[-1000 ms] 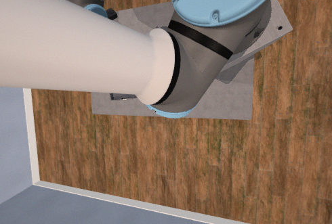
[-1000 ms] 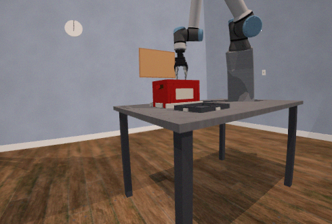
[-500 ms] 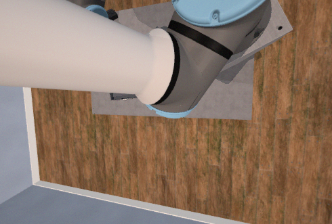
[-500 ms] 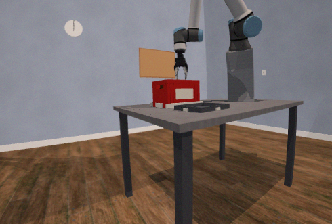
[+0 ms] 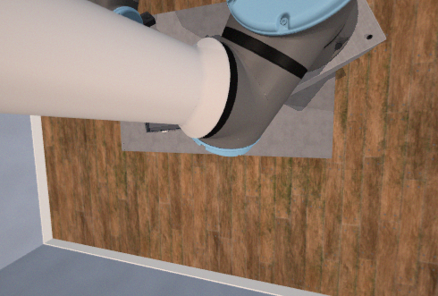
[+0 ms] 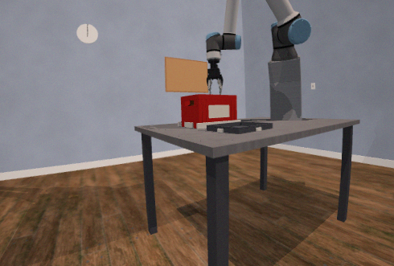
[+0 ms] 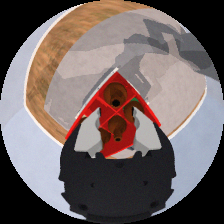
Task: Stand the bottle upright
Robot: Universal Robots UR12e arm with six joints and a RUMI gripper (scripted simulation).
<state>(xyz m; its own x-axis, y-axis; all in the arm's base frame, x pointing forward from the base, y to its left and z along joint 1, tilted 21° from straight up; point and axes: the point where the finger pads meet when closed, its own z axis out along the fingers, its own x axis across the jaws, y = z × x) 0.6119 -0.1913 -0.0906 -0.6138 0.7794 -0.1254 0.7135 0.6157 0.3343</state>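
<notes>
The task's thing, the brown glass bottle whose neck differs slightly from the rest, cannot be singled out here. In the wrist view, brown bottles stand in the divided red plastic crate (image 6: 192, 112) (image 7: 152, 114); one brown bottle (image 7: 115, 93) fills the far corner cell, another brown bottle (image 7: 117, 126) lies nearer, between the fingertips as seen from above. More brown glass shows to either side, partly hidden by the fingers, so I cannot count all five. The odd bottle is presumably among them, though its neck is too small to judge.

Over the crate hangs the black two-jaw tool with pale grey fingers (image 6: 215, 92), pointing straight down, its tips close to the crate's top edge. The fingers stand partly open, with nothing gripped between them.

Beside the crate, the low black tray (image 6: 240, 127) (image 5: 162, 128) sits flat on the grey rectangular desk (image 6: 217, 147) (image 5: 308, 146). No bottle stands on it. Crate and tray both look level.

So the task is at its beginning: the pick, the lift, the upright placing and the release all remain. The next move probably calls for a straight descent around one neck; a finger catching a divider or rim could tip or shove the loose crate.
</notes>
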